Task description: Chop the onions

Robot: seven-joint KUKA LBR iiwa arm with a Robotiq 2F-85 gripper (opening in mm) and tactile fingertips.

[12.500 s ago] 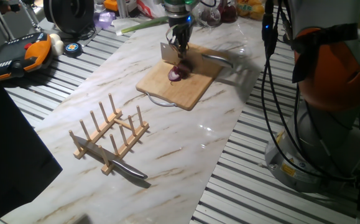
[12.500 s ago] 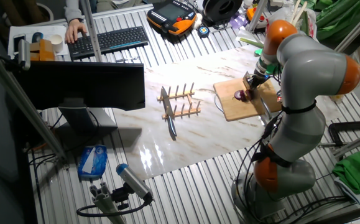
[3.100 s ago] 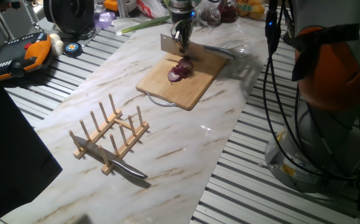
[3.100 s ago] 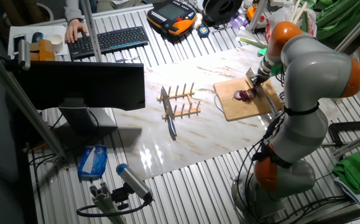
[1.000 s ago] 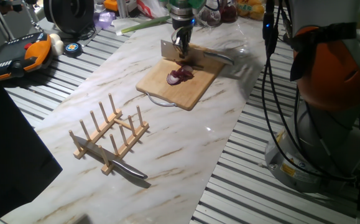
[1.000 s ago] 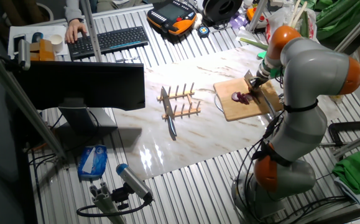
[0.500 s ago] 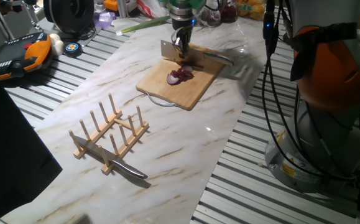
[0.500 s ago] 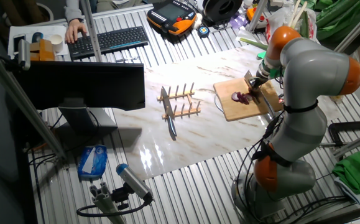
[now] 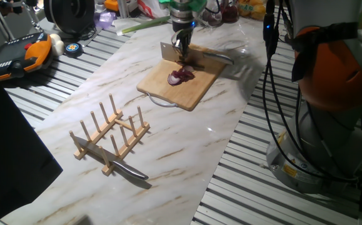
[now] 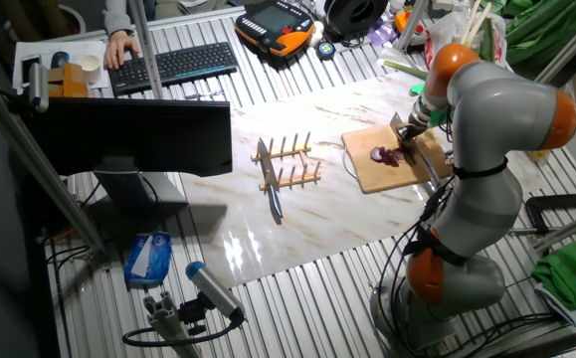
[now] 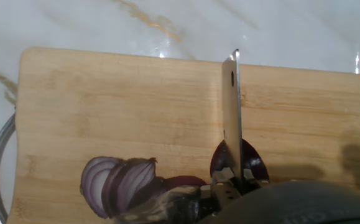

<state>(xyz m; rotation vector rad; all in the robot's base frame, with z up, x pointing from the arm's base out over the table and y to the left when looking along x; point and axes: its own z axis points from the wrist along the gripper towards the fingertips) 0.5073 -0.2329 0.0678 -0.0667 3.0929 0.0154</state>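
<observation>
A wooden cutting board (image 9: 190, 87) lies at the far end of the marble top. On it are the onions: purple slices (image 9: 179, 76) lying in a small heap, also seen in the other fixed view (image 10: 384, 155). My gripper (image 9: 181, 44) is shut on a steel cleaver (image 9: 168, 52), whose blade stands just behind the heap. In the hand view the cleaver's blade (image 11: 232, 109) shows edge-on, resting in a dark onion piece (image 11: 251, 163). Cut slices (image 11: 119, 180) lie to its left on the board (image 11: 105, 106). The gripper (image 11: 229, 186) itself is mostly cut off at the bottom edge.
A wooden peg rack (image 9: 110, 134) stands nearer on the marble, with a knife (image 9: 129, 170) lying across its front. Plastic-wrapped dark red vegetables (image 9: 227, 11) and a green stalk (image 9: 144, 24) sit behind the board. The arm's orange base (image 9: 331, 69) is to the right.
In the last second nothing has visibly moved. Since about three seconds ago the cleaver has come down lower, and the onion slices lie a little nearer on the board.
</observation>
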